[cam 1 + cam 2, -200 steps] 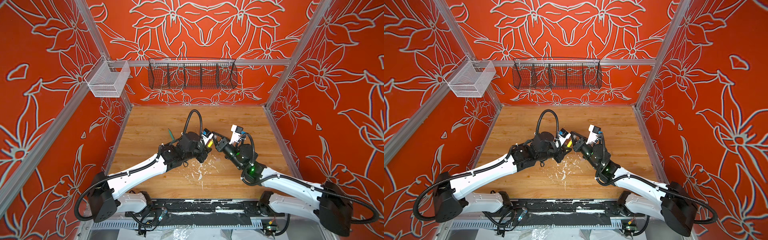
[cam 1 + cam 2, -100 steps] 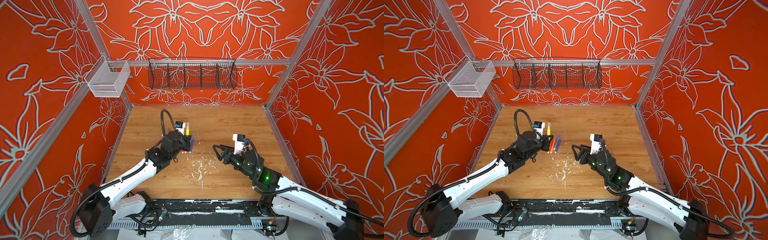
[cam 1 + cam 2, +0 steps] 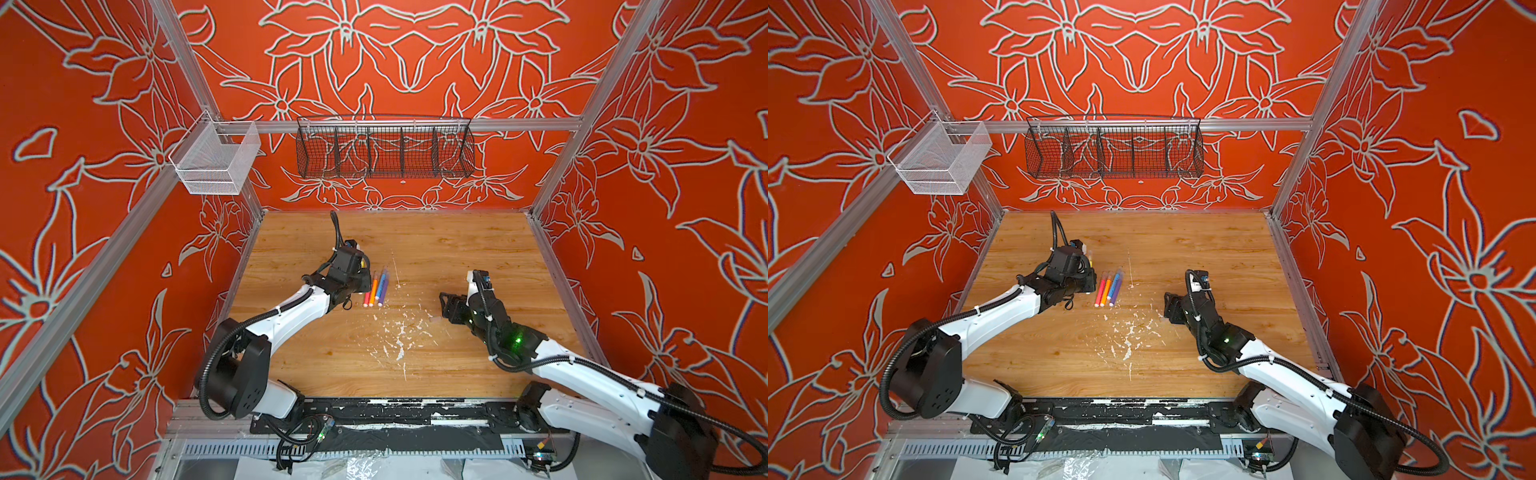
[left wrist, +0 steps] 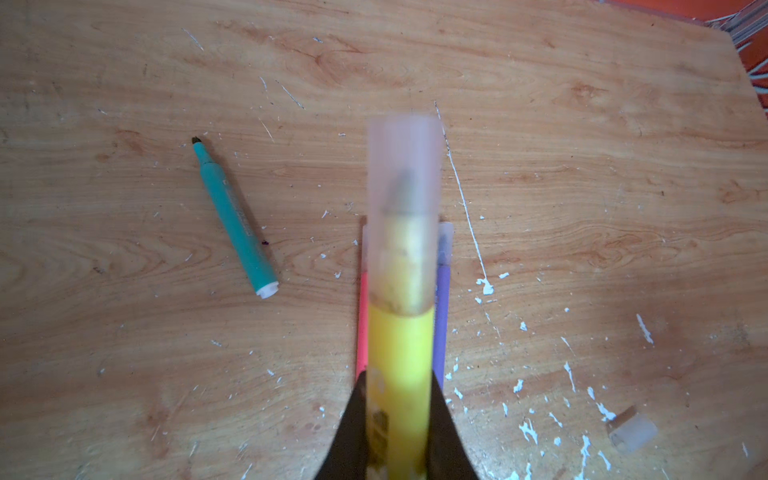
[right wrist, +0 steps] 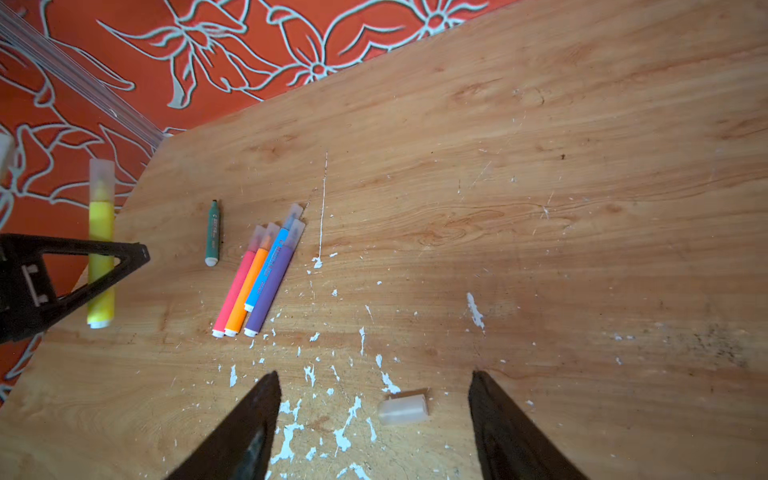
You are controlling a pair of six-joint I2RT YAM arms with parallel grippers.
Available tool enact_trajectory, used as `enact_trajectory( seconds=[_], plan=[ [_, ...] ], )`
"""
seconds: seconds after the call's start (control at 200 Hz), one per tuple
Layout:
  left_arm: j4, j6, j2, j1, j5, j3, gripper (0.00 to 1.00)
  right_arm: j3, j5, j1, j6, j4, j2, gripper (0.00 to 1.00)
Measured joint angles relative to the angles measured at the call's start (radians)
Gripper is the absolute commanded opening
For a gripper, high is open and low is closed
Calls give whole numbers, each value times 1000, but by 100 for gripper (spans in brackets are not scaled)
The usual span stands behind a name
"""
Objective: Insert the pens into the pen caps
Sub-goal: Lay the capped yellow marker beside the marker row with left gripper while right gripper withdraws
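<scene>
Lena: Both grippers have pulled apart since a second ago. They were nose to nose at mid-table; now the left gripper (image 4: 399, 386) sits back over the row of pens, and the right gripper (image 5: 374, 374) has swung away toward its own side of the table (image 3: 457, 249).

Omar: And the yellow pen (image 4: 399, 340)?

Lena: It went with the left arm. The left fingers (image 4: 353, 424) are clenched on its barrel, and a clear cap (image 4: 404, 166) covers the tip. It hangs above the row and touches nothing on the table, as far as I can judge.

Omar: So how much is done?

Lena: The pink pen (image 5: 236, 286), orange pen (image 5: 248, 286), blue pen (image 5: 266, 272) and purple pen (image 5: 271, 286) lie packed side by side, each wearing its cap. With the yellow one, that makes five. The green pen (image 5: 212, 235) lies just beside the row with its dark tip bare.

Omar: Is there a cap for it?

Lena: One loose cap (image 5: 403, 409) lies on its side among the white paint flecks (image 5: 341, 436), well apart from the green pen.

Omar: And the right fingers (image 5: 249, 415)?

Lena: They are spread wide and hold nothing. In the right wrist view the loose cap lies between them, but they are still well above its level.

Omar: Then I'd say two things remain: set the yellow pen down with the others and cap the green one.
</scene>
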Motion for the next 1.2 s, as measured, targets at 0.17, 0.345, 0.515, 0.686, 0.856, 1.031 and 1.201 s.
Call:
enact_trajectory(
  seconds=[0.17,0.345,0.515,0.686,0.856,1.031,1.201],
  plan=[
    [-100,-3,105,16,-1,90,0,40,-52,-33,4,-13,62,74],
    [-183,-4,244,27,28,185,0,67,-88,-52,10,-41,116,73],
    [-266,-4,361,27,42,269,0,72,-117,-65,19,-48,144,72],
    [-322,-5,419,34,42,316,1,73,-150,-83,31,-57,174,70],
    [-356,-5,445,48,41,339,9,84,-183,-98,41,-63,196,68],
    [-368,-4,451,57,62,348,20,88,-219,-111,56,-62,213,67],
    [-370,0,451,58,90,353,27,88,-248,-125,64,-62,238,65]
  ],
)
